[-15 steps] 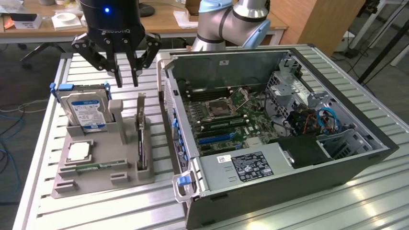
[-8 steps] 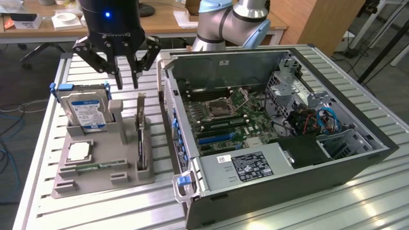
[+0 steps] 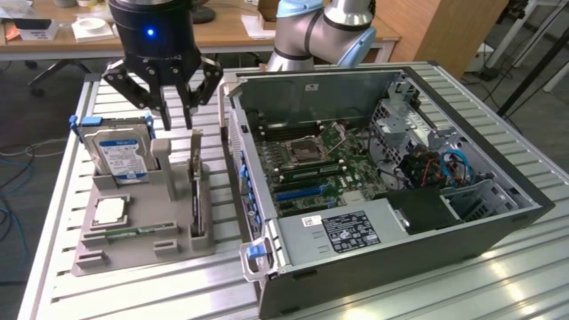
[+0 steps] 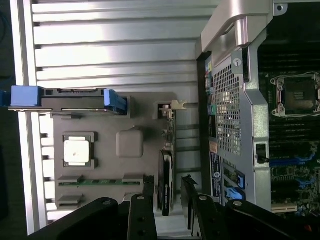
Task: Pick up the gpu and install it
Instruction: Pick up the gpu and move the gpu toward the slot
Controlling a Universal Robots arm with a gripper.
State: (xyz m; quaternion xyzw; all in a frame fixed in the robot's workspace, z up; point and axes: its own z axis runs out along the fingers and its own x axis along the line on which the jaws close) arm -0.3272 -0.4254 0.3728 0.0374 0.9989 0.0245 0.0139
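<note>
Above the grey holder (image 3: 133, 252), gripper (image 3: 176, 122) hangs with jaws part open, gripping nothing. Wrist view: one finger to each side of the gpu (image 4: 166, 172). Gpu stands on edge in the holder slot nearest the open case (image 3: 400, 267).

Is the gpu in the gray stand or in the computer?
In the stand. The gpu stands on edge in a slot of the stand, outside the computer; the open gripper hangs above it.
</note>
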